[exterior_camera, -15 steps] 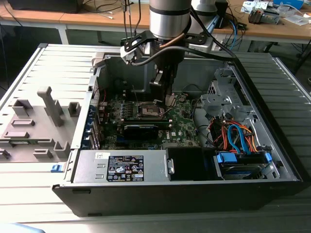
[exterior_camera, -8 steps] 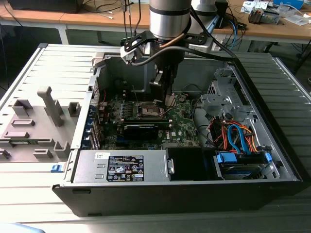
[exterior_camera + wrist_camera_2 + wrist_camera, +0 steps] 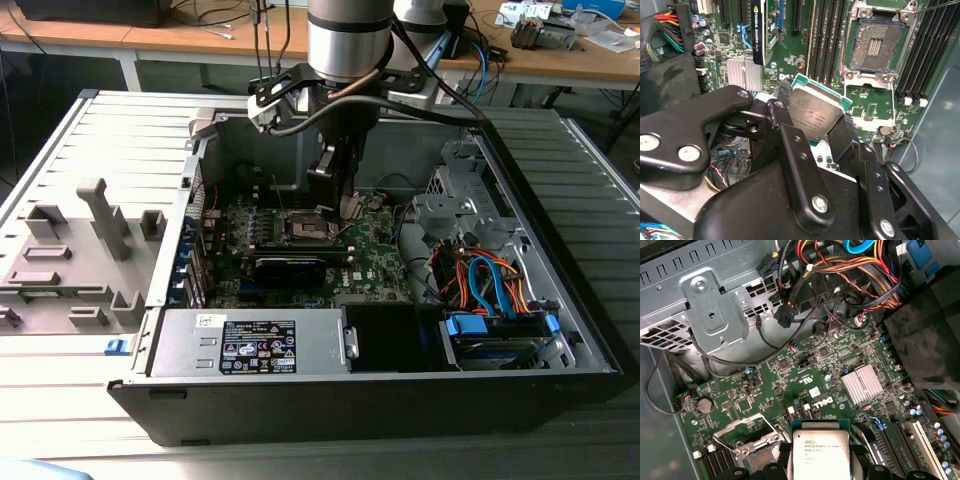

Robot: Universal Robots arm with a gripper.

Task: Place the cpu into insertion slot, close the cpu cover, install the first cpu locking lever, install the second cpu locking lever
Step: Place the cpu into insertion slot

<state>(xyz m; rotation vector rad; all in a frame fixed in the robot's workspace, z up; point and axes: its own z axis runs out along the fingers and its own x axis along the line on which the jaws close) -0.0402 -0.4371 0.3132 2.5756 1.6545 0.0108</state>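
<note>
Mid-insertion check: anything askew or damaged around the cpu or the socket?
Nothing stands out. The small square silvery-topped cpu is held by its edges in the black jaws of the gripper; the dark square insertion slot lies open and empty, its silvery cover frame swung back.

A pale grey metal table top of long ribbed slats (image 3: 60, 410) spans the exterior view from its left edge to its right edge, darker grey on the right side. A black open computer case (image 3: 400, 400) lies on its side directly on the slats, across the middle and right. At middle left rests a grey moulded plastic piece with upright tabs (image 3: 75, 255), and just below it a small blue clip (image 3: 117, 346).
</note>
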